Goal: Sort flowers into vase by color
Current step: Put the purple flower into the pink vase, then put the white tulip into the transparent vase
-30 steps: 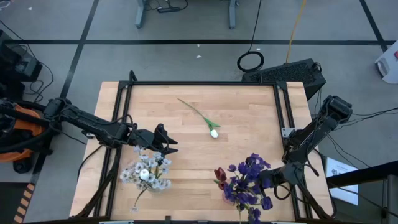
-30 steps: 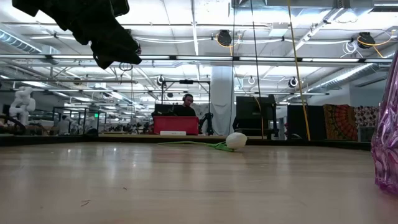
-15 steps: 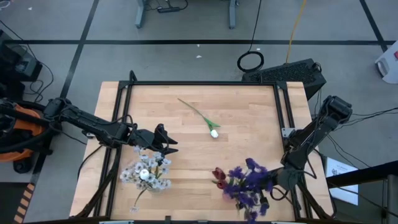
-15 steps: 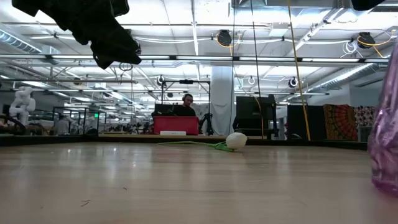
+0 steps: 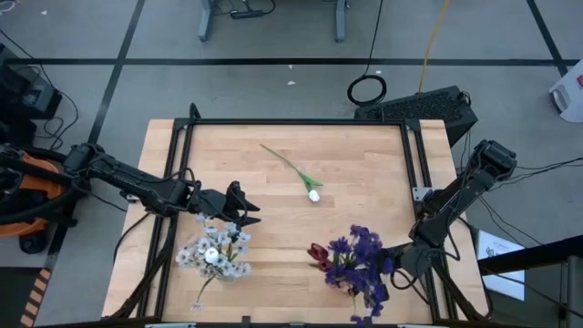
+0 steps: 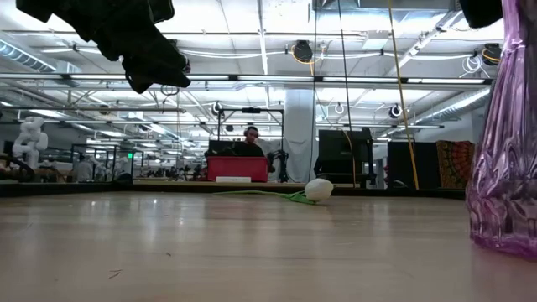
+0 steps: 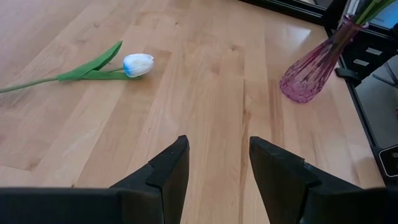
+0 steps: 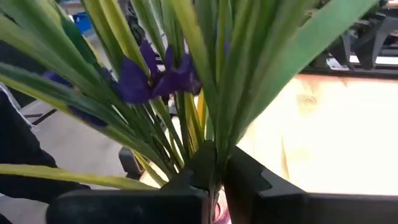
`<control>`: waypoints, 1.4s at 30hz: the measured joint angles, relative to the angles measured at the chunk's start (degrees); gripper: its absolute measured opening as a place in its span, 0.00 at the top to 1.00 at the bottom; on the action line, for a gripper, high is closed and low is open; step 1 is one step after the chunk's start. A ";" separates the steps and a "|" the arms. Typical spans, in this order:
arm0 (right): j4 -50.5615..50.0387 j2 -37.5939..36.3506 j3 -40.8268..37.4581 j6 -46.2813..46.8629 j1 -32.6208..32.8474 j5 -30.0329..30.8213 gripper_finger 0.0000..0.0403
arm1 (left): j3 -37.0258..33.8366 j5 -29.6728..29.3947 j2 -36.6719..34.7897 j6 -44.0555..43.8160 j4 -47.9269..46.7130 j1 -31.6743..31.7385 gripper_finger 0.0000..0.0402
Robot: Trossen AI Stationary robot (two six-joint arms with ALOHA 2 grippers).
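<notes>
A white tulip (image 5: 313, 194) lies flat on its side at mid-table, its green stem running toward the far edge; it also shows in the left wrist view (image 7: 137, 64) and the low view (image 6: 319, 189). A bunch of white and pale blossoms (image 5: 214, 253) stands near the near-left corner. My left gripper (image 5: 248, 215) hovers open just beyond that bunch, touching nothing. A purple glass vase (image 6: 503, 168) holds purple sprigs (image 5: 360, 260) and a dark red tulip (image 5: 317, 252) at the near right. My right gripper (image 5: 393, 264) is shut at the vase's top. My right gripper pinches the flower stems just above the purple vase's rim, coming level from the table's right. Green stems (image 8: 211, 112) rise from between the fingers (image 8: 245, 177), and the pink rim (image 8: 219, 214) shows below them. The vase's base (image 6: 503, 243) is down at the tabletop.
Bare wood lies between the tulip and both bunches. A black metal frame (image 5: 291, 122) runs along the table's far and side edges. A person sits at a desk far behind the table in the low view (image 6: 252, 138).
My right gripper has moved a little toward the table's left, bringing the purple vase with it. The vase has come farther into the low view, and its flowers have swung about in the high view.
</notes>
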 joint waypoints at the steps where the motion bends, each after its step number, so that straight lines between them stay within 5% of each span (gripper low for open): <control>1: -0.76 -0.04 0.04 0.57 -0.17 0.06 0.95 | 0.00 0.00 0.00 0.00 0.00 0.00 0.57; 20: -5.32 -0.28 0.09 9.81 -1.12 0.03 0.74 | 0.00 0.00 0.00 -0.02 0.03 0.00 0.57; 30: -14.07 -7.00 0.09 13.67 -1.08 -1.03 0.61 | 0.00 0.00 0.00 -0.02 0.05 0.01 0.57; 42: -34.26 -15.89 0.09 23.47 -1.06 -4.21 0.65 | 0.00 0.00 0.00 -0.09 0.05 0.00 0.57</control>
